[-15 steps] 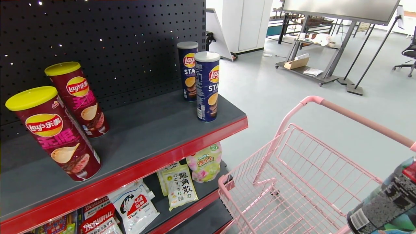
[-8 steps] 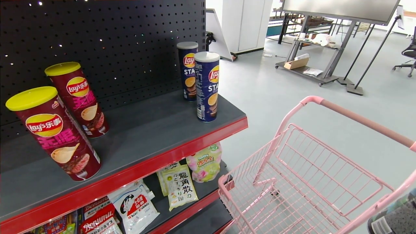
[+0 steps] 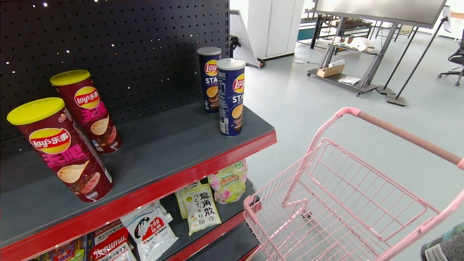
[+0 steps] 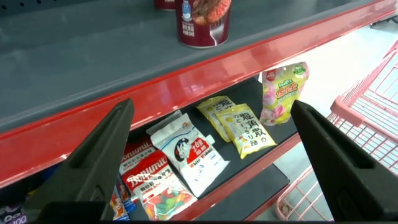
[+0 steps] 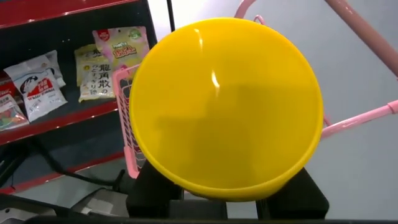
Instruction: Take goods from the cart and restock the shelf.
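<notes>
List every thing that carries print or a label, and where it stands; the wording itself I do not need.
Two red cans, top shelf, left: round logo and large letters.
Two blue cans, top shelf, right end: logo and large letters.
Bags, lower shelf: printed labels, several scripts.
Dark can by the cart: barcode, digits too small to read.

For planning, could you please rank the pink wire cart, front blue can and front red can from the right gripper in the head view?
1. Pink wire cart, lower right.
2. Front blue can, shelf right end.
3. Front red can, shelf left.
</notes>
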